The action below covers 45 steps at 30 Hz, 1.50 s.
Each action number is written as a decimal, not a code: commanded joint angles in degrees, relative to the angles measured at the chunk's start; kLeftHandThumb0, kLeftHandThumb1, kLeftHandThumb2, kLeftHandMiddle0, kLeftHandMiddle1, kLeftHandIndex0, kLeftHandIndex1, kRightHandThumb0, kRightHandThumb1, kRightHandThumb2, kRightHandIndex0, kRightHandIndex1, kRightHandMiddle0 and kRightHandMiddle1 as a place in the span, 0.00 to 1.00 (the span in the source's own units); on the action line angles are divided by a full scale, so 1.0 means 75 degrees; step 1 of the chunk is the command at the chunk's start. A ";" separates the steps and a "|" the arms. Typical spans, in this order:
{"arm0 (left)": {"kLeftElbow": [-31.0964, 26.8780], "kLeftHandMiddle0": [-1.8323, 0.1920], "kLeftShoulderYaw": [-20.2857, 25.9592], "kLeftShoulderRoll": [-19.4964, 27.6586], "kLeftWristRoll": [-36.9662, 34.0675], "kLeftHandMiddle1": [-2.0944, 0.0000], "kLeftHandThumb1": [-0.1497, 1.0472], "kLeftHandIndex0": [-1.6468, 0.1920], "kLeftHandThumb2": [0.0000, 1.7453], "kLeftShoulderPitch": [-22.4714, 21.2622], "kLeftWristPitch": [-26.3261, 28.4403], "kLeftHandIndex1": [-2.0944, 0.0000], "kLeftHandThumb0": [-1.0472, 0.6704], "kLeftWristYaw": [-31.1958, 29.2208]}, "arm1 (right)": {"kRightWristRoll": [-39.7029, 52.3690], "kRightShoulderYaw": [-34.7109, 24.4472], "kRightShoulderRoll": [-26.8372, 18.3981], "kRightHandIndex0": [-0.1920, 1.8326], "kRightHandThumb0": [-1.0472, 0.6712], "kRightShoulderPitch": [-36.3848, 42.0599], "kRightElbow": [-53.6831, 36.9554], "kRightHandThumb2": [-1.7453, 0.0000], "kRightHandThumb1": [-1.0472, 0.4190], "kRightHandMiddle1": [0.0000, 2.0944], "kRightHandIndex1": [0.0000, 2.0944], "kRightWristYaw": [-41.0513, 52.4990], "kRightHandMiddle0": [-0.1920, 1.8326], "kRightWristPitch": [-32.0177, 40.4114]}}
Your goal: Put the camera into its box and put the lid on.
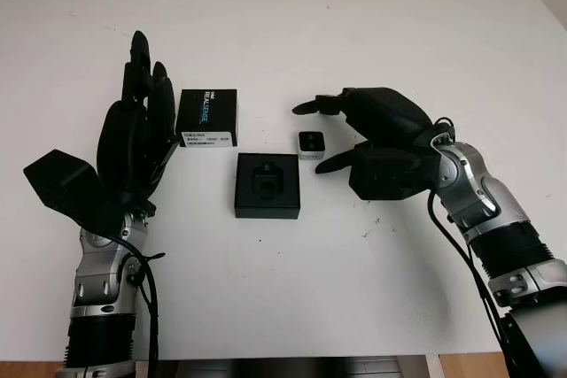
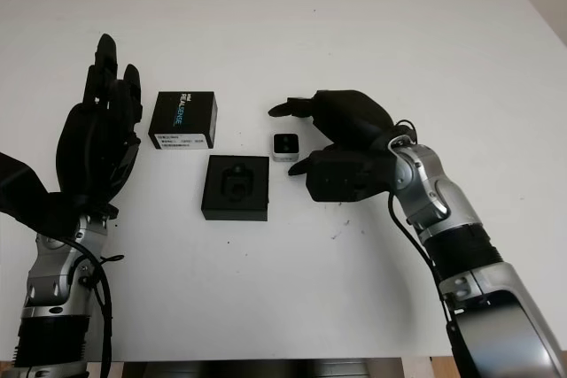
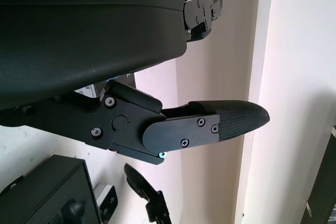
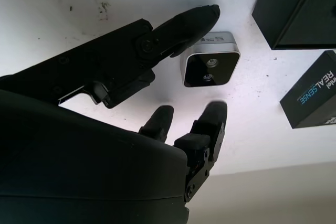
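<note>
Beside the open box [image 1: 267, 185], just off its far right corner, the camera [image 1: 311, 143] sits on the white surface [image 1: 354, 289]. The right hand [image 1: 372, 143] brackets it with fingers [image 4: 189, 22] spread, not touching. The lid [image 1: 208, 117] lies near the box's far left corner, next to the open left hand [image 1: 133, 143].

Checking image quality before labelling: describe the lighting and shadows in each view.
Eye views: even light, table bright white, soft shadow beside the box. Right wrist view: right hand near the camera, which shadows the table. Left wrist view: left hand mostly silhouetted.
</note>
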 commanded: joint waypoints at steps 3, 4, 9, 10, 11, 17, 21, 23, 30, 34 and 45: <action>-0.0035 1.00 -0.0001 0.0021 0.0048 1.00 1.00 1.00 0.32 0.0091 -0.0074 1.00 0.16 0.0000 | -0.0125 0.0134 0.0003 0.12 0.31 0.0034 0.0390 0.97 0.12 0.50 0.64 -0.0335 0.23 -0.0317; -0.0036 1.00 -0.0002 0.0024 0.0057 1.00 1.00 1.00 0.32 0.0093 -0.0069 1.00 0.16 0.0004 | -0.0156 0.0164 -0.0004 0.13 0.31 0.0011 0.0469 0.97 0.11 0.50 0.64 -0.0370 0.23 -0.0344; -0.0018 1.00 0.0004 0.0016 0.0067 1.00 1.00 1.00 0.33 0.0103 -0.0113 1.00 0.16 0.0000 | -0.0363 0.0304 0.0005 0.12 0.32 -0.0055 0.0666 0.97 0.11 0.50 0.64 -0.0409 0.22 -0.0216; -0.0024 1.00 0.0002 0.0003 0.0080 1.00 1.00 1.00 0.33 0.0106 -0.0118 1.00 0.16 0.0025 | -0.0377 0.0322 0.0011 0.12 0.32 -0.0060 0.0708 0.97 0.11 0.50 0.64 -0.0424 0.22 -0.0224; -0.0016 1.00 0.0000 -0.0006 0.0096 1.00 1.00 1.00 0.33 0.0106 -0.0145 1.00 0.16 0.0041 | -0.0384 0.0340 0.0013 0.12 0.32 -0.0063 0.0733 0.97 0.11 0.50 0.63 -0.0411 0.22 -0.0224; -0.0030 1.00 0.0000 0.0010 0.0092 1.00 1.00 1.00 0.32 0.0115 -0.0116 1.00 0.16 0.0057 | -0.0431 0.0453 0.0001 0.12 0.32 -0.0052 0.0825 0.97 0.10 0.48 0.61 -0.0256 0.22 -0.0272; -0.0061 1.00 0.0005 0.0021 0.0133 1.00 1.00 1.00 0.32 0.0142 -0.0093 1.00 0.16 0.0097 | -0.0356 0.0445 0.0050 0.13 0.35 -0.0004 0.0976 0.96 0.07 0.55 0.63 -0.0396 0.24 -0.0412; -0.0078 1.00 0.0007 0.0026 0.0119 1.00 1.00 1.00 0.32 0.0152 -0.0066 1.00 0.16 0.0090 | -0.0200 0.0383 0.0099 0.12 0.39 0.0027 0.1044 0.96 0.05 0.60 0.62 -0.0416 0.27 -0.0471; -0.0037 1.00 0.0005 0.0017 0.0112 1.00 1.00 1.00 0.32 0.0152 -0.0132 1.00 0.17 0.0077 | 0.1166 -0.0278 0.0600 0.12 0.39 -0.0080 0.1906 0.97 0.01 0.77 0.45 -0.0098 0.20 -0.0377; 0.0000 1.00 0.0018 -0.0007 0.0082 1.00 1.00 1.00 0.32 0.0157 -0.0168 1.00 0.18 0.0066 | 0.1571 -0.0494 0.0689 0.17 0.38 -0.0192 0.2250 0.97 0.02 0.75 0.34 0.0139 0.20 -0.0220; 0.0074 1.00 0.0016 -0.0023 0.0052 1.00 1.00 1.00 0.31 0.0160 -0.0229 1.00 0.19 -0.0001 | 0.2315 -0.0871 0.0940 0.20 0.36 -0.0081 0.2318 0.97 0.02 0.76 0.27 0.0502 0.23 0.0201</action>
